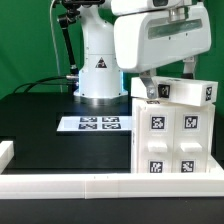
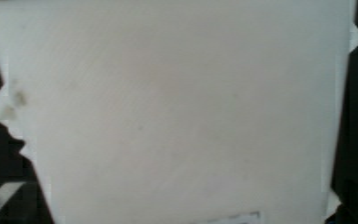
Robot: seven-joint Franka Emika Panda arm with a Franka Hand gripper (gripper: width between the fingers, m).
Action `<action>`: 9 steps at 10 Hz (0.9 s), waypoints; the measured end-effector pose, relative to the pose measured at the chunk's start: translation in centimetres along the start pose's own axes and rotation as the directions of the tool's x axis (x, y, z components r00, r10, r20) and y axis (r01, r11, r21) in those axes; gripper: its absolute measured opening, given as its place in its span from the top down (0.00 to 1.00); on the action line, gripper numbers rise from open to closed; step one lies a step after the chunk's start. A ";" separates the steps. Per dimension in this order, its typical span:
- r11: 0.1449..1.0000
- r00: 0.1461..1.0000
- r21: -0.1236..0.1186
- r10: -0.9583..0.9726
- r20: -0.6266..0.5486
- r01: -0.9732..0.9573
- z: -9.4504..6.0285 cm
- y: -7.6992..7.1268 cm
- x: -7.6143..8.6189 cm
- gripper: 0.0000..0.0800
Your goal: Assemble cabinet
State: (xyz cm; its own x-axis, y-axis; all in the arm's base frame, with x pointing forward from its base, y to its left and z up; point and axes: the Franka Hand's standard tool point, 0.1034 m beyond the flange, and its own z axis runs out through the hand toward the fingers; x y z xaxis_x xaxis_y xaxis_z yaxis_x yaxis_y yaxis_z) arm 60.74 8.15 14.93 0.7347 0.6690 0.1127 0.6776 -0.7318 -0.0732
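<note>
The cabinet (image 1: 173, 135) is standing upright at the exterior view's right, on the black counter (image 1: 40, 125), just behind the long low white border rail (image 1: 100, 184) that is running along the near edge. Its front is showing four square tags in two columns, and a further white piece with more tags is sitting across its top (image 1: 180, 92), so the body is looking largely put together; I am judging that the work is well along, perhaps with that top piece or a door being seated, though whether every part is fully home is not something these views are settling. No loose white parts are lying on the open counter in sight. The hand (image 1: 162, 83) is coming down on the cabinet's top from above, the arm's bulky white wrist housing hanging right over it and hiding most of the fingers; grey finger shapes are showing at the top piece, but I cannot tell whether they are spread or pinching anything. The wrist view is being filled almost wholly by a blank white face of the cabinet (image 2: 176, 110), very close. Farther off, the marker board (image 1: 93, 124) is lying flat before the arm's base.
</note>
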 end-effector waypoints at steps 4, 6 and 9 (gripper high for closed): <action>1.000 1.000 0.001 0.020 0.000 -0.020 -0.1 0.0 0.0 0.29; 0.998 0.998 0.000 0.066 0.000 -0.066 -0.1 0.0 0.0 0.29; 0.952 0.952 0.005 0.306 -0.003 -0.306 -0.1 0.3 -0.1 0.29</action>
State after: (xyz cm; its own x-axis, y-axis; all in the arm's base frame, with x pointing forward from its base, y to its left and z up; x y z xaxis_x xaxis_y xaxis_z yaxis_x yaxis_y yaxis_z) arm 60.83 7.87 14.98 0.9068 0.4122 0.0877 0.4201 -0.9009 -0.1090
